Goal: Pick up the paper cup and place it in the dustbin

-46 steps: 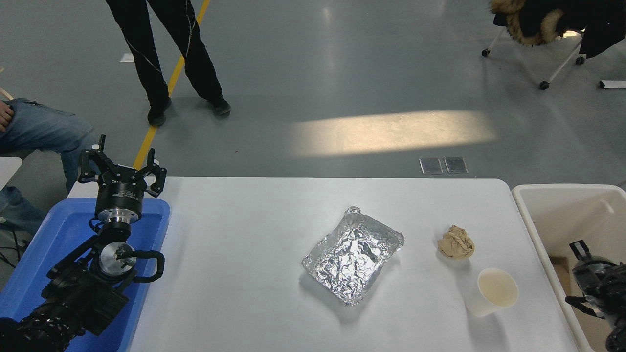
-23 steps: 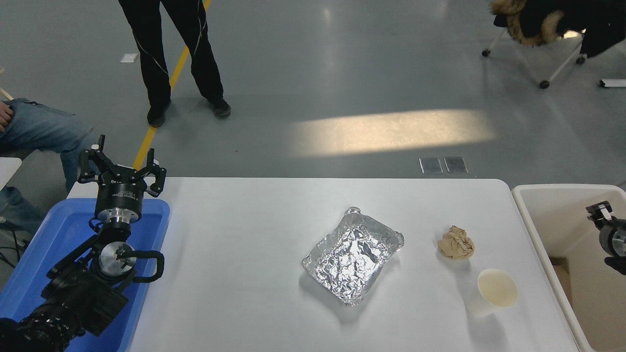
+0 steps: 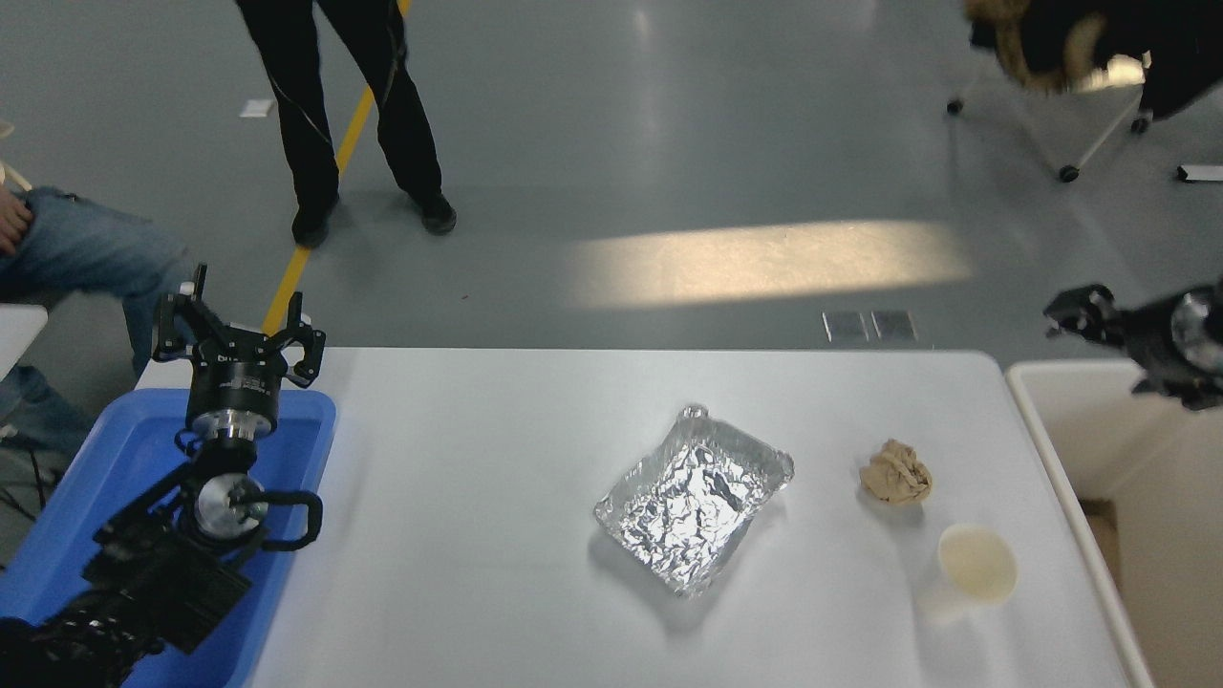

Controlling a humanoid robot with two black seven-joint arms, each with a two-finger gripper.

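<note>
On the white counter (image 3: 497, 449) the paper cup (image 3: 976, 565) stands upright near the dustbin (image 3: 1051, 449), and my right claw (image 3: 1075, 315) hangs high over that bin, too blurry to tell if wide, ready to reach down for it.

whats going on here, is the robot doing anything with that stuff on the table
Nothing is held yet. The paper cup stands upright on the white table, near its right end, with a crumpled brown paper ball just beyond it and a foil tray to their left. The right claw is up in the air at the right edge, above the far end of the dustbin, well short of the cup. The left claw is parked, open, over the blue tray. Two people are beyond the table.
</note>
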